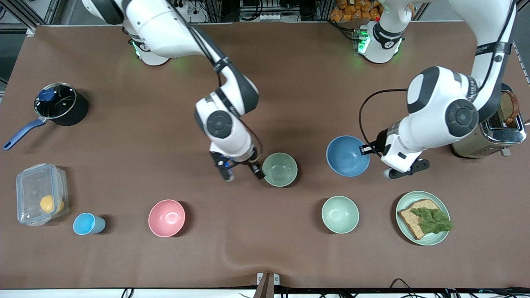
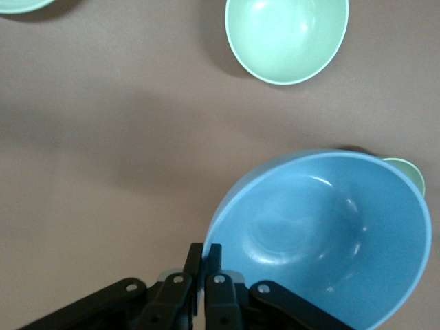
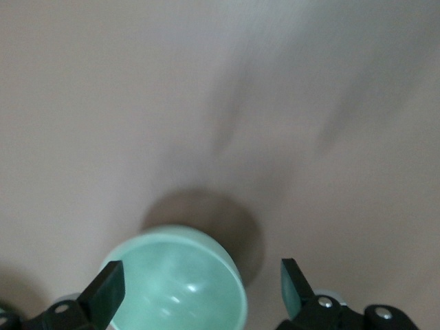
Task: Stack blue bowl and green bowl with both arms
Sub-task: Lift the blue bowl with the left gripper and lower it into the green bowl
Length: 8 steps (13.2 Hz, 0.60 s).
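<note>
The blue bowl is between the two arms in the front view. My left gripper is shut on its rim at the side toward the left arm's end. In the left wrist view the fingers pinch that rim, and the blue bowl looks raised and tilted. The sage green bowl stands upright on the table beside it. My right gripper is open just over this bowl's rim on the side toward the right arm's end. The right wrist view shows the green bowl low between the spread fingers.
A paler mint-green bowl and a plate with bread and lettuce lie nearer the front camera. A pink bowl, a light-blue cup, a plastic box and a pot lie toward the right arm's end. A toaster stands by the left arm.
</note>
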### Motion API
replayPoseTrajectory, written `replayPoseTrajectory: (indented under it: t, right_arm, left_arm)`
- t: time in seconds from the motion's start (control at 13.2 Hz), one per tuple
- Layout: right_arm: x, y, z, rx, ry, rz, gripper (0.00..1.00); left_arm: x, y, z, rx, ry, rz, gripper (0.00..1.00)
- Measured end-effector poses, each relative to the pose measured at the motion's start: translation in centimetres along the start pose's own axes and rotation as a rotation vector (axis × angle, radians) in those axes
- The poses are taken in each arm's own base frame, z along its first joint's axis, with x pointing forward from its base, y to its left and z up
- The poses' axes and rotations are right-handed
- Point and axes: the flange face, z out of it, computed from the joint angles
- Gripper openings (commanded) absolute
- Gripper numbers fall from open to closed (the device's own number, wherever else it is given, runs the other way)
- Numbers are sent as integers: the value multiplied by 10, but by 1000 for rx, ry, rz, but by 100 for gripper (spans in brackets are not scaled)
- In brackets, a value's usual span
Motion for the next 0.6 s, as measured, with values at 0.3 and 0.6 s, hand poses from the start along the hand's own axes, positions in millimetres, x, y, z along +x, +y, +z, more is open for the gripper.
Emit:
replayPoseTrajectory:
  t: [0.3,0.6]
  right_arm:
    - [64,-9,20,47,-14,245,100]
    - [51,-5,69,81,-38,286,100]
  left_arm:
    - [4,11,7,-22,-5,-41,0]
    - [1,58,35,-42,-26,-83,0]
